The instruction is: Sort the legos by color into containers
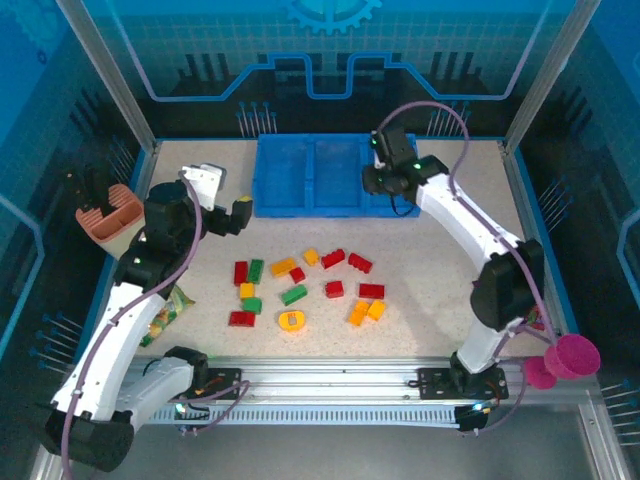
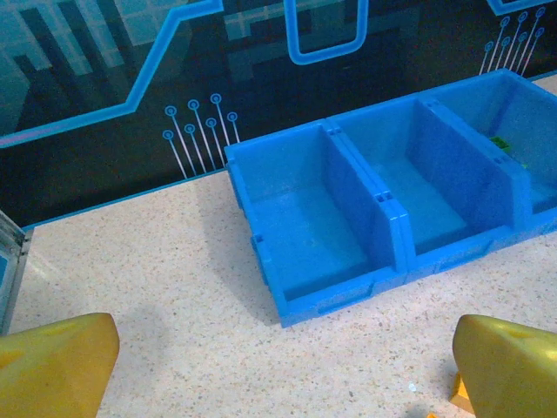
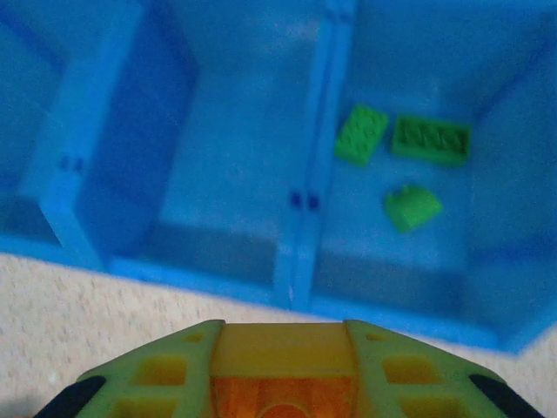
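The blue tray (image 1: 300, 178) stands at the back of the table, its three compartments side by side. Three green legos (image 3: 412, 207) lie in the right compartment; the left one (image 2: 305, 235) and the middle one (image 2: 426, 205) hold no bricks that I can see. My right gripper (image 3: 283, 370) is shut on a yellow-orange lego (image 3: 283, 348) above the tray's near wall, in line with the divider between middle and right. My left gripper (image 2: 287, 370) stands open over bare table, short of the tray's left corner. Red, green and yellow legos (image 1: 300, 280) lie scattered mid-table.
A beige-and-pink utensil holder (image 1: 108, 212) stands at the far left. A snack packet (image 1: 165, 315) lies beside the left arm. A magenta cup (image 1: 572, 357) sits at the right front corner. Metal posts frame the back corners.
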Robot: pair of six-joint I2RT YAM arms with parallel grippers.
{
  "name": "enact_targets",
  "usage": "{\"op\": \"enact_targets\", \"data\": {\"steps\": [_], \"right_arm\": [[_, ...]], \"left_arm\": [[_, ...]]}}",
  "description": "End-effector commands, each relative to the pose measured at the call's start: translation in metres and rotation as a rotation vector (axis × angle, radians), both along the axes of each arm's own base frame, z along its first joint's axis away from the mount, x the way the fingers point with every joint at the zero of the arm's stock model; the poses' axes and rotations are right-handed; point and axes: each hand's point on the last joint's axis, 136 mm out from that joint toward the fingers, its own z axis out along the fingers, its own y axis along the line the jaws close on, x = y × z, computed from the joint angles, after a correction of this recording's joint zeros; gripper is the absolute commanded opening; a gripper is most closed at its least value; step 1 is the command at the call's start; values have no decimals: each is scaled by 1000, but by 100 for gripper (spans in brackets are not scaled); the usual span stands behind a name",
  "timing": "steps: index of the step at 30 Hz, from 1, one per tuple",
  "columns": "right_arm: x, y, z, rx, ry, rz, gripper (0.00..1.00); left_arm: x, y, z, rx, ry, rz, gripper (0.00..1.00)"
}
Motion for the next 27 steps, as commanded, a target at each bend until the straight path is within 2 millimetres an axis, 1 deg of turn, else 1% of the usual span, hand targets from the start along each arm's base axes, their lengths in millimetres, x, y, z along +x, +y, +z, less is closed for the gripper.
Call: {"op": "enact_targets", "data": {"steps": [1, 5, 7, 8, 13, 18, 21, 23, 25, 27], "right_arm": [[19, 16, -12, -96, 10, 70, 31], [41, 43, -6, -84, -44, 119, 32], [51, 55, -6, -84, -61, 143, 32], [58, 60, -9, -82, -63, 152, 32], [95, 79, -37, -78, -88, 166, 32], [128, 92, -74, -98, -77, 175, 33], [139, 95, -89, -84, -55, 177, 35], [141, 96, -98, -76, -35, 176, 36], [140, 95, -101, -69, -25, 175, 37], [137, 96, -99, -58, -31, 181, 38]], "left_arm": [[-2, 6, -3, 70, 15, 13, 99], [-6, 6, -2, 80, 8, 4, 99], [-8, 8, 1, 84, -5, 11, 99], [-10, 9, 3, 85, -12, 15, 99], [-12, 14, 2, 115, -10, 32, 99], [-13, 16, 8, 121, -14, 42, 99], [-12, 16, 8, 119, -14, 44, 99], [-8, 19, 9, 124, -28, 66, 99], [-5, 24, 11, 116, -52, 102, 99], [-2, 29, 15, 91, -86, 141, 99]]}}
